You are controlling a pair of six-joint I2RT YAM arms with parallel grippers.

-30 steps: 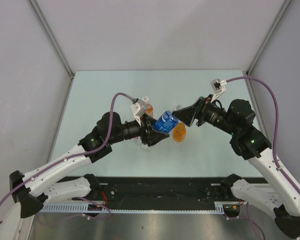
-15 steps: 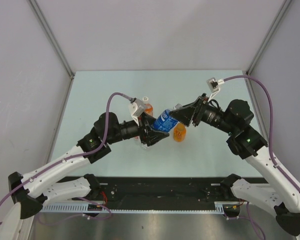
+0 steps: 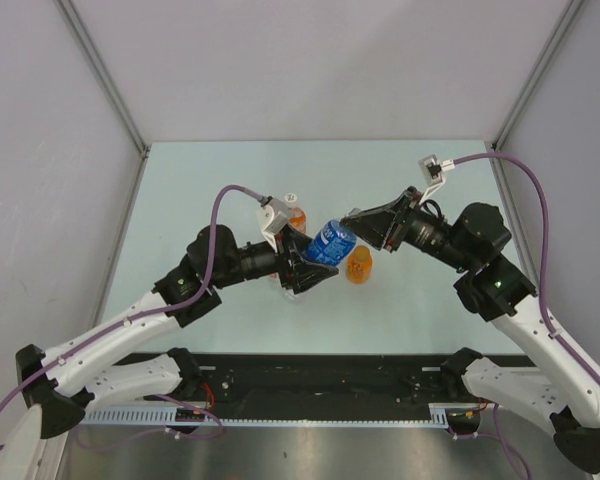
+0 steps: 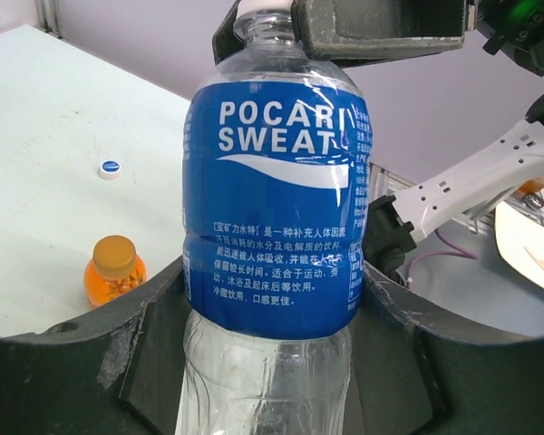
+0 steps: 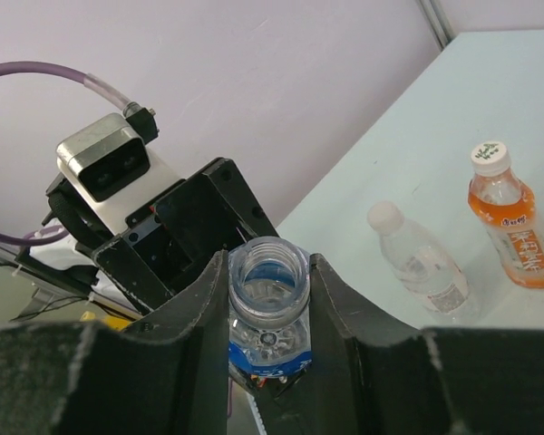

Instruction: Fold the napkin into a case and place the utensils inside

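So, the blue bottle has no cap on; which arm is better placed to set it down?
Left, probably: the left fingers clasp the bottle around the body, a steady hold. The right fingers only reach the thin open neck, a poorer hold for carrying.

Bottle (image 4: 276, 208): clear body, blue label, white lettering and wave stripe. Small bottle (image 4: 114, 270) beside the bottle: orange, orange cap. Table (image 3: 230, 170): pale mint green. Left gripper (image 4: 272, 299): black.

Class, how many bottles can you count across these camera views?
4. The Pocari Sweat bottle is in the left gripper; on the table are a clear white-capped bottle, an orange white-capped bottle and a small orange-capped bottle. More may be hidden.
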